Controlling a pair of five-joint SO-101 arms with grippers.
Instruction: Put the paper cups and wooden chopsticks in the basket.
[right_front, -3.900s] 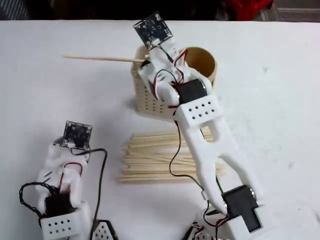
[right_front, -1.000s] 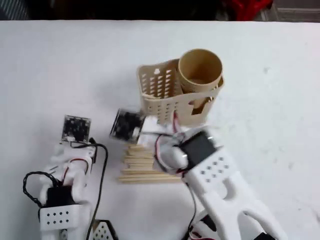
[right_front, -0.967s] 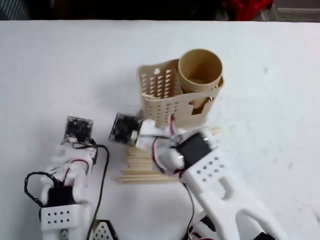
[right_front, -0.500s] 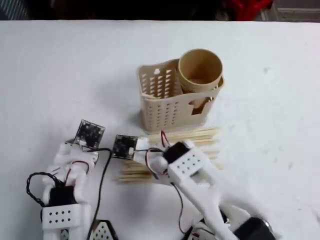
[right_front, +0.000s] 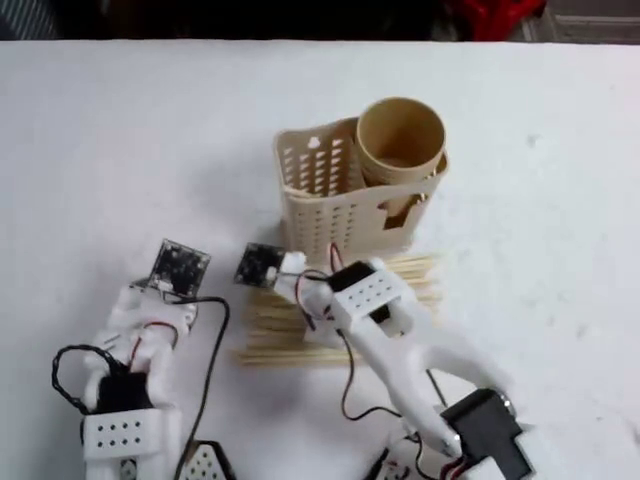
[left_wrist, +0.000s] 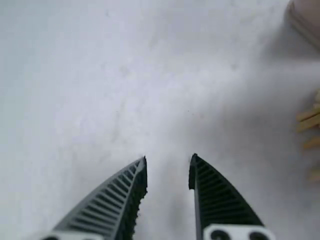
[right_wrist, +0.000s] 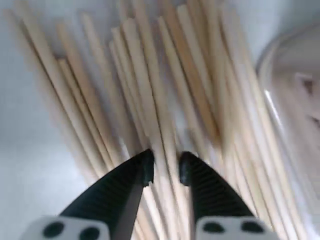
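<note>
The basket (right_front: 340, 215) stands upright a little above the middle of the high view, on the white table (right_front: 100, 130). A cup (right_front: 401, 140) sits upright in the basket's right end, its rim well above the basket wall.

The chopsticks (right_front: 275, 335) lie in a loose, flat heap on the table just below the basket. They run mostly left to right, and their right ends poke out near the basket's lower right corner.

The right arm (right_front: 385, 335) comes up from the lower right of the frame and lies across the heap. Its camera board (right_front: 259, 266) sits just left of the basket's lower left corner. Its own view shows the right gripper (right_wrist: 165, 167) pointing down into the heap, jaws a narrow gap apart, with two sticks running in line with that gap. Whether the tips touch the sticks I can't quite make out — they look to be just above them.

The left arm (right_front: 130, 370) is in the lower left of the frame, well apart from the basket and just left of the heap. The left gripper (left_wrist: 167, 170) has its jaws apart with nothing between them, over bare table. A few chopstick ends and a corner of the basket show at the edge of that view.
</note>
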